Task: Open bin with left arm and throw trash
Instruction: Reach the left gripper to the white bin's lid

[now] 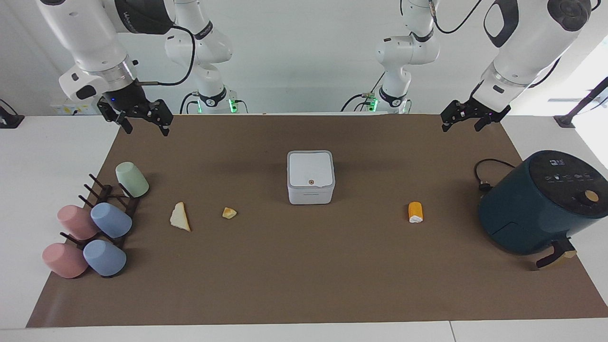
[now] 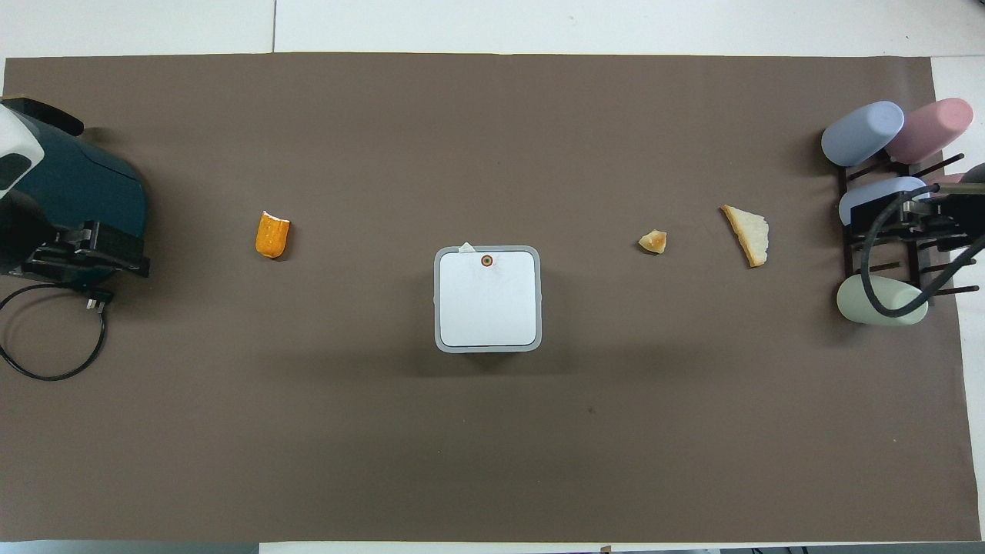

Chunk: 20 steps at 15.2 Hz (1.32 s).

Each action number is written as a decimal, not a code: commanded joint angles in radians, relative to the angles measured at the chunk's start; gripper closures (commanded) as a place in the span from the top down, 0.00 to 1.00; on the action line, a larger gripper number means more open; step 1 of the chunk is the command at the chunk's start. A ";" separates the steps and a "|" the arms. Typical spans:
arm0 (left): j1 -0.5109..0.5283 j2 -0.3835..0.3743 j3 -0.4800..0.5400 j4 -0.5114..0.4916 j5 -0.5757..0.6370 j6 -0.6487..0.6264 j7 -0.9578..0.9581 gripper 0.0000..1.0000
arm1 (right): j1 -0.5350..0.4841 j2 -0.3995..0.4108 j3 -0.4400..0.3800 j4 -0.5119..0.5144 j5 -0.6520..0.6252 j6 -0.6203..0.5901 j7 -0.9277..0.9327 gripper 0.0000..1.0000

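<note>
Left gripper (image 1: pixel 468 119) and right gripper (image 1: pixel 141 117) both raised, fingers spread, empty. Bin (image 1: pixel 310 177) mid-mat, lid down. 3 scraps — orange stub (image 1: pixel 415 212) at its 4 o'clock, yellow chunk (image 1: pixel 229 213) and bread wedge (image 1: pixel 180 217) at 8. 5 cups (image 1: pixel 111 220).

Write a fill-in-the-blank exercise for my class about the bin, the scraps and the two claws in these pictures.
1. The bin's lid is ____.
2. The number of food scraps lying on the mat is ____.
3. The orange stub lies between the bin and the ____.
4. The left claw and the right claw each hold ____.

Missing words: shut; three; air fryer; nothing
</note>
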 commanded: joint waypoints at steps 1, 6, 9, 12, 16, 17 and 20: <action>-0.004 -0.015 -0.001 -0.008 0.023 0.005 -0.001 1.00 | 0.000 -0.009 0.004 -0.015 -0.018 0.009 0.021 1.00; -0.007 -0.015 -0.001 -0.008 0.023 0.002 -0.002 1.00 | -0.002 -0.009 0.004 -0.015 -0.016 0.007 0.020 1.00; -0.026 -0.015 -0.012 -0.022 0.023 0.045 -0.054 0.79 | -0.002 -0.009 0.004 -0.015 -0.016 0.007 0.021 1.00; -0.169 -0.003 -0.015 -0.040 0.012 0.158 -0.292 0.00 | -0.002 -0.009 0.004 -0.016 -0.016 0.007 0.024 1.00; -0.386 0.104 -0.015 -0.022 -0.009 0.317 -0.519 0.00 | -0.002 -0.010 0.004 -0.018 -0.016 0.006 0.024 1.00; -0.436 0.152 -0.014 -0.008 -0.023 0.362 -0.577 0.00 | 0.000 -0.010 0.004 -0.018 -0.016 0.009 0.023 1.00; -0.538 0.250 -0.015 0.001 -0.026 0.482 -0.680 0.00 | 0.000 -0.024 0.004 -0.055 -0.013 0.019 0.024 1.00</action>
